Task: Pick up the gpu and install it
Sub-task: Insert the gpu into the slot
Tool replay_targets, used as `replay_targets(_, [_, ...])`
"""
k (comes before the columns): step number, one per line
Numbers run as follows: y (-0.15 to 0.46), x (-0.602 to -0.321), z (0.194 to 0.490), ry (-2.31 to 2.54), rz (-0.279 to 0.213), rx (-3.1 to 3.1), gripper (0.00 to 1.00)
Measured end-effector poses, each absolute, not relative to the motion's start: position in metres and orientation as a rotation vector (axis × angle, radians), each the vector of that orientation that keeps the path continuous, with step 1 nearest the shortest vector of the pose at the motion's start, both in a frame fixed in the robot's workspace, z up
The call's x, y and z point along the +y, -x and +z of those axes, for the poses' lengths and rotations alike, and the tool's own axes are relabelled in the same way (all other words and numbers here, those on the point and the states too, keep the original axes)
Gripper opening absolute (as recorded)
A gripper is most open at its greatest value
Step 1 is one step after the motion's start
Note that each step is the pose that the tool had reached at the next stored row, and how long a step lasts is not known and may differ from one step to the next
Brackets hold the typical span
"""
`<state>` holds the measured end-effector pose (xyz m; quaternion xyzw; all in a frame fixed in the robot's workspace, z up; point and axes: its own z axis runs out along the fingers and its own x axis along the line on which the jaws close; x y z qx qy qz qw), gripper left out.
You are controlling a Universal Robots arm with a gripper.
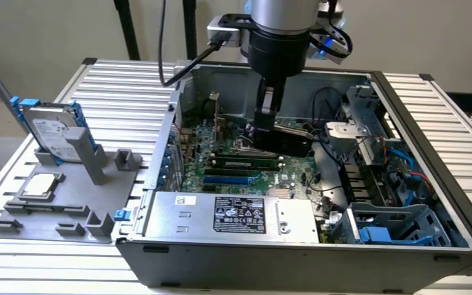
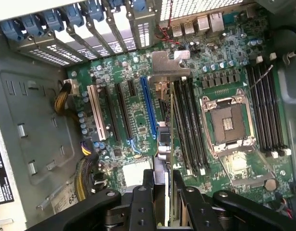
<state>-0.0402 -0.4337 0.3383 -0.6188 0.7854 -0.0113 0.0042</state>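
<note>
gripper (image 2: 163,185) clamped on gpu (image 2: 165,137), card held edge-on inside pc case (image 1: 302,258), above motherboard (image 2: 133,110). long axis parallel to blue expansion slot (image 2: 149,108), silver bracket (image 2: 170,65) toward rear slot covers. card just beside slot, apparently not yet seated.

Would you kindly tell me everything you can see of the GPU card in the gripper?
The thin flat expansion card is clamped on edge in the black gripper, inside the open grey computer case. In the wrist view it appears edge-on, a narrow strip ending in a bent silver metal bracket. In the exterior view its face looks black. It stands over the green motherboard beside the blue slot; whether it touches the board cannot be told.
</note>
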Motion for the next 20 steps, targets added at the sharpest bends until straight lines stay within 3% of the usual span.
replay_targets(20, [0.08,-0.435,0.311,2.01,-0.036,2.401,0.27])
